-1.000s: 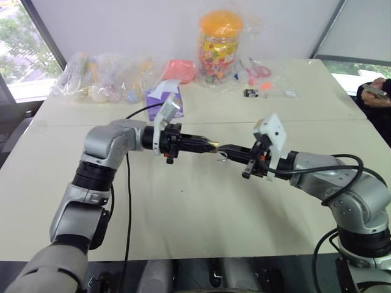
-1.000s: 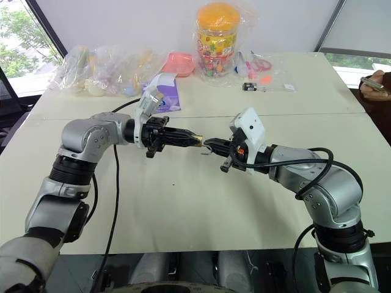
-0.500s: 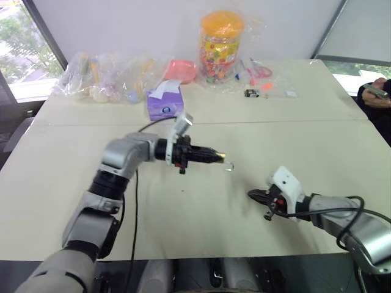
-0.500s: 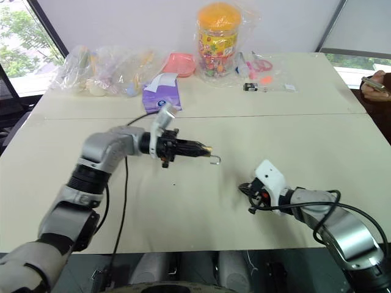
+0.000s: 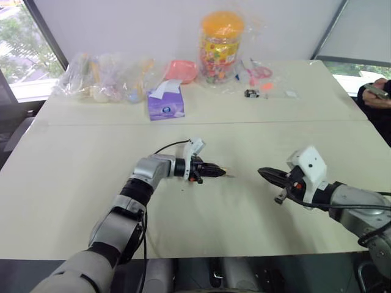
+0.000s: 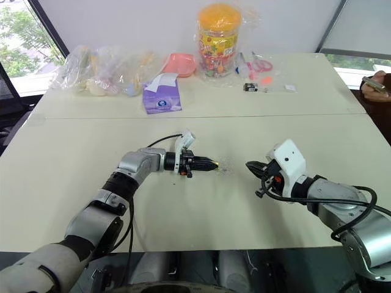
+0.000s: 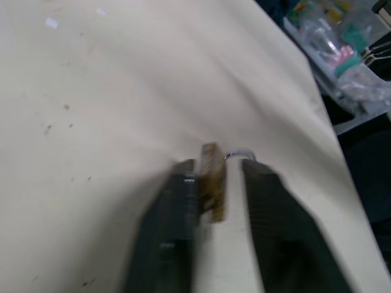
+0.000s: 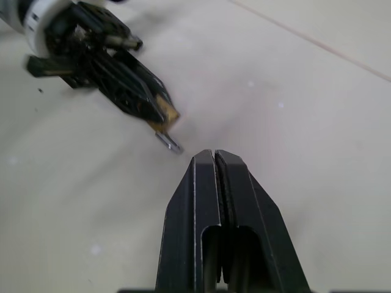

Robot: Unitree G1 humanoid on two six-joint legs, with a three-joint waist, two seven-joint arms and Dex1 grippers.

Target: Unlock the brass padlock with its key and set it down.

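Note:
The brass padlock (image 7: 212, 180) stands between the fingers of my left gripper (image 5: 219, 173), low over the table's middle. It rests against one finger (image 7: 183, 186), and a gap separates it from the other finger (image 7: 263, 189), so this gripper is open. In the right wrist view the padlock (image 8: 166, 113) shows at the left fingertips with its silvery loop (image 8: 168, 141) swung out toward the table. My right gripper (image 5: 264, 173) hovers a short way to the right of the padlock, apart from it, shut with nothing seen between its fingers (image 8: 204, 177). The key is out of view.
Along the table's far side stand a candy jar (image 5: 220, 46), a purple tissue box (image 5: 165, 104), clear plastic bags (image 5: 104, 76), a pink bowl (image 5: 180, 70) and a small black item (image 5: 250, 93). A person's arm (image 5: 374, 93) shows at the right edge.
My left gripper came down to the table with the padlock and its fingers parted. The right gripper pulled away from the padlock to the right and stays shut.

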